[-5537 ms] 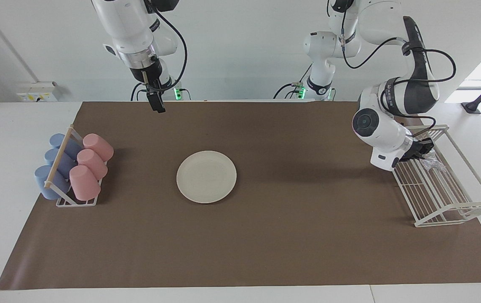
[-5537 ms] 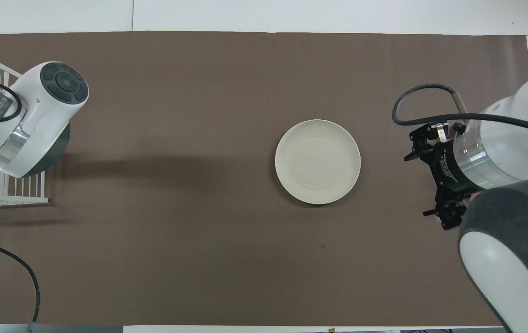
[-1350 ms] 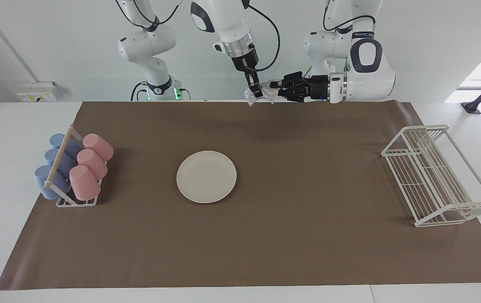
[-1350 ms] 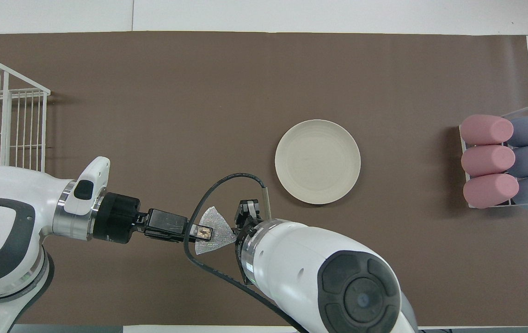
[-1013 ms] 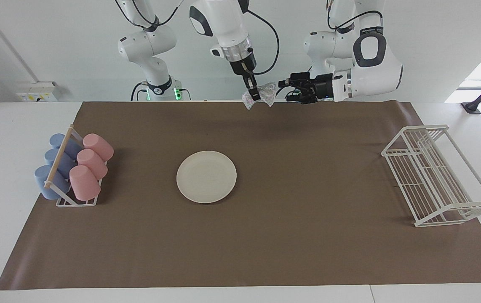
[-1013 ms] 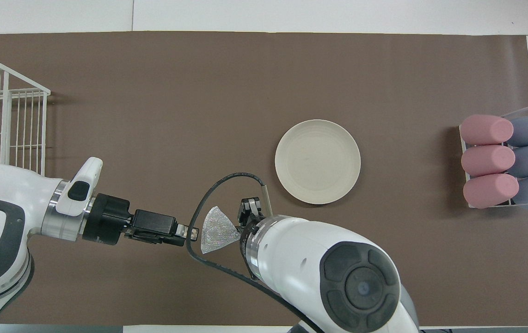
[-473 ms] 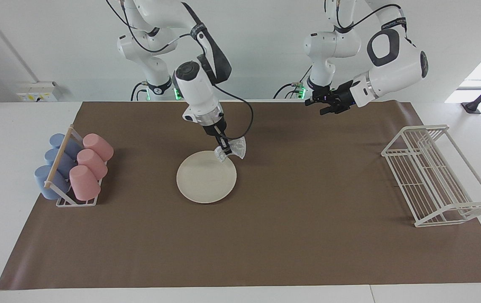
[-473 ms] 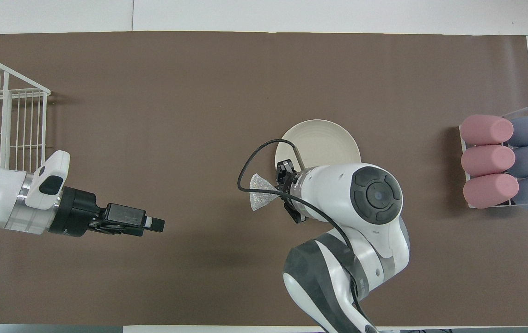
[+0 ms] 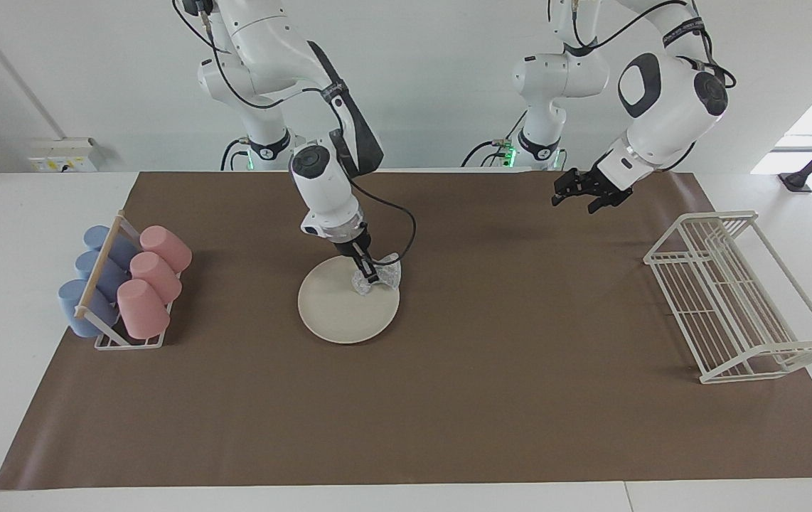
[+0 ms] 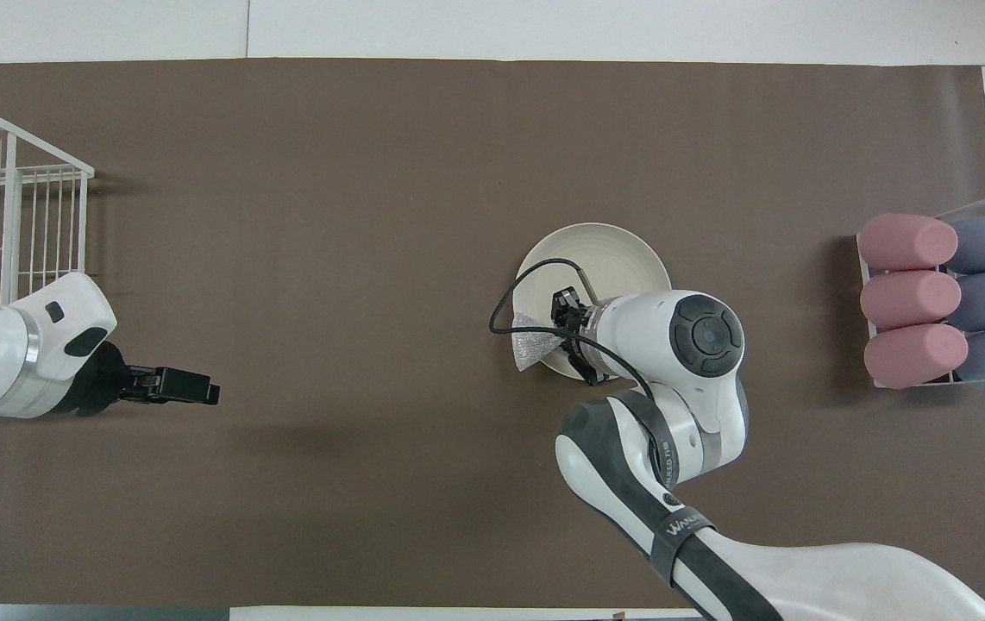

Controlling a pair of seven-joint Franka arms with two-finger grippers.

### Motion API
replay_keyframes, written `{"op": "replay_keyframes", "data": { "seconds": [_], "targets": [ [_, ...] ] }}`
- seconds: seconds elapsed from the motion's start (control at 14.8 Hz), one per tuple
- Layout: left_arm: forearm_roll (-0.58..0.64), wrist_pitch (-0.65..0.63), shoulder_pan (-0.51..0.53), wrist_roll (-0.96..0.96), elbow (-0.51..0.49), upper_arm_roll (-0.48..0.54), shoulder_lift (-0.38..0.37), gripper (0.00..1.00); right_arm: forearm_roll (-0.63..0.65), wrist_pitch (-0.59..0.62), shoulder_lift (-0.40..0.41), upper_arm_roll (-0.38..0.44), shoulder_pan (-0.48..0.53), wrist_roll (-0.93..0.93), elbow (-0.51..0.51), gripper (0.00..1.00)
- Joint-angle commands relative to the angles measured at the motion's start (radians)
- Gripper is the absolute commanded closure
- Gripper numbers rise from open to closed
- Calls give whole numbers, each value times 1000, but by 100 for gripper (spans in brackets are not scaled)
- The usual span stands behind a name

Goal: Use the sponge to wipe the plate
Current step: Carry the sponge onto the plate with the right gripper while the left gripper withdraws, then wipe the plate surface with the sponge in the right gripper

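The cream-white plate point(image 9: 338, 313) lies flat on the brown mat near the middle of the table; it also shows in the overhead view point(image 10: 617, 246). My right gripper point(image 9: 368, 274) is shut on the silvery speckled sponge point(image 9: 386, 275) and holds it down on the plate's edge nearest the robots. In the overhead view the right gripper point(image 10: 565, 332) and its wrist cover part of the plate, and the sponge point(image 10: 531, 349) sticks out over the rim toward the left arm's end. My left gripper point(image 9: 586, 192) is open and empty, in the air over the mat near the wire rack; it also shows in the overhead view point(image 10: 199, 397).
A small rack of pink and blue cups point(image 9: 125, 284) stands at the right arm's end of the table, also in the overhead view point(image 10: 941, 302). A white wire rack point(image 9: 733, 299) stands at the left arm's end point(image 10: 9, 216). A brown mat point(image 9: 520, 398) covers the table.
My left gripper passed the sponge to my right gripper and drew back toward the wire rack. My right gripper carried the sponge down onto the plate's edge.
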State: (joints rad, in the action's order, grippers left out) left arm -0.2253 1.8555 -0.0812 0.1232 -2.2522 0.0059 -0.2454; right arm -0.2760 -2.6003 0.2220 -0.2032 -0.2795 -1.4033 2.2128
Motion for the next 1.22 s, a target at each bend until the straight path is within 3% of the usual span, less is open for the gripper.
{"op": "replay_keyframes", "data": {
  "seconds": [0.0,0.2,0.41,0.81,1.15],
  "targets": [
    [78,18,35,-19,16,-7,12,0,-3,-17,-6,-13,92,151,39,100],
    [80,18,63,-65,16,-7,11,0,-3,-17,-6,-13,172,305,51,100],
    [80,18,64,-65,16,-7,11,0,-15,-15,-6,-13,183,336,51,100],
    [80,16,64,-65,16,-7,11,0,-81,-148,45,-13,-16,49,51,100],
    [80,16,63,-66,19,-9,9,0,-81,-147,53,-12,97,272,50,100]
  ]
}}
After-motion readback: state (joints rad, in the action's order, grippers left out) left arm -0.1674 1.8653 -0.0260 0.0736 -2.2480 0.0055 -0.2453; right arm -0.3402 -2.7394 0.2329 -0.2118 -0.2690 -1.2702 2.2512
